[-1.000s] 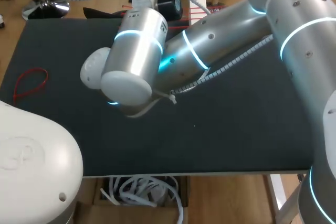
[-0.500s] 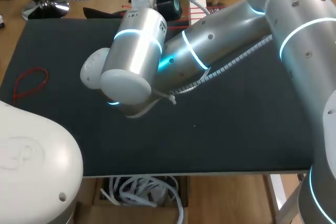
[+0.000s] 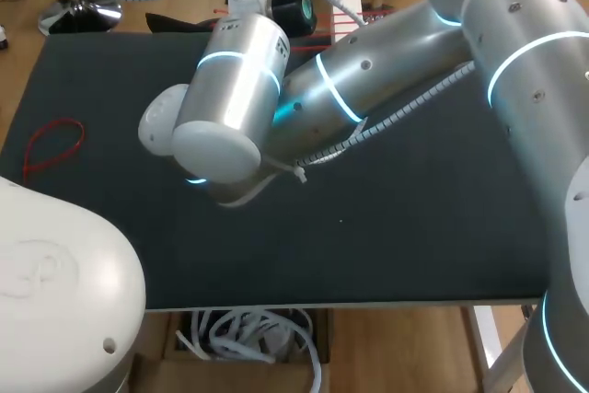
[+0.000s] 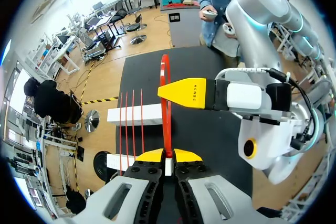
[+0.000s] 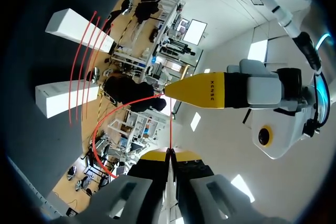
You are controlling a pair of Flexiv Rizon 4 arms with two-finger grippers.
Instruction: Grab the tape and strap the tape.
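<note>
Tape (image 4: 167,129): thin red loop, hanging in the air over the far side of the mat (image 3: 414,227), pinched at both ends.

Head view, left to right: a spare loop (image 3: 52,146) of the same red stuff is lying flat near the left edge. The left arm (image 3: 55,292) is filling the near-left corner. The right arm (image 3: 368,80) is reaching in across the middle and is hiding both grippers from above.

Left gripper (image 4: 168,156): fingers are closing narrow on the near end of the tape, tips touching it from both sides. Right gripper (image 5: 169,156): same, clamping the opposite end.

Orientation: the long axis is running gripper to gripper. From the left wrist it is showing edge-on, pointing straight out ahead of the fingers. It is lining up alongside the four loose, straight bands (image 4: 131,129) and crossing the two white blocks (image 4: 137,115). From the right wrist one strand is looking straight and taut, while the other is bowing out slack to the side.

Handling, my read: very light, springy and bendable, stiff enough to hold its own curve. It is likely going to snap back if either pinch slips. Best hold is at opposite ends of the loop, as now, so the two ends can be brought together to fasten it.
</note>
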